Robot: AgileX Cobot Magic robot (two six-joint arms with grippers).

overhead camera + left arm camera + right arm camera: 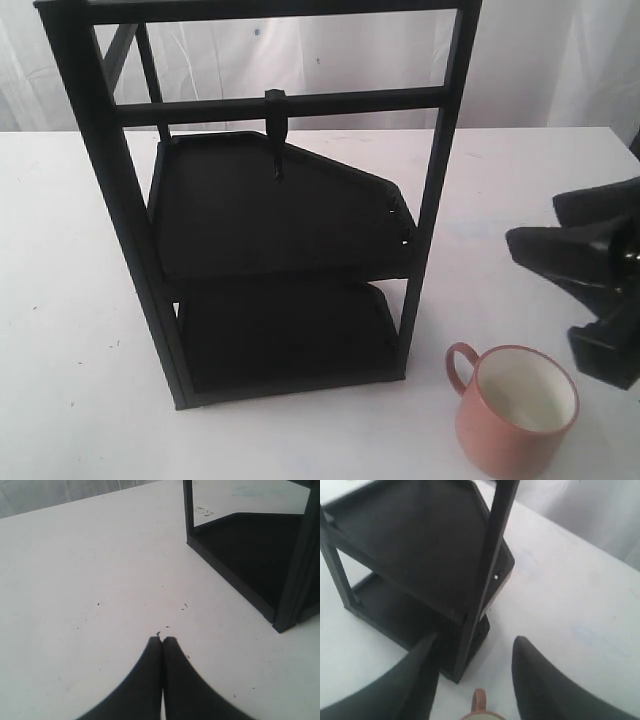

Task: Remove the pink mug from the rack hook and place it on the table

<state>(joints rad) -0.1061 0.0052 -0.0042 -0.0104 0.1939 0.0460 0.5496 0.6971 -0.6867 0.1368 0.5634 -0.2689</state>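
Upright on worktop [60, 300]: pink mug [515, 410], near front right corner of rack [100, 200], handle turned toward it, cream inside showing. On the crossbar middle, hook [276, 150] points down, well apart from mug. Part open: right gripper [476, 639], well above mug, apparently not touching; the wrist view crops it. Pressed together: left gripper [162, 640], over worktop near rack base.

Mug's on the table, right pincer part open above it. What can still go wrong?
1. The part-open right pincer hangs well above the pink mug; a careless descent may clip the rim and tip it.
2. The mug's handle faces the rack, near its front post; a nudge that way may knock the two together.
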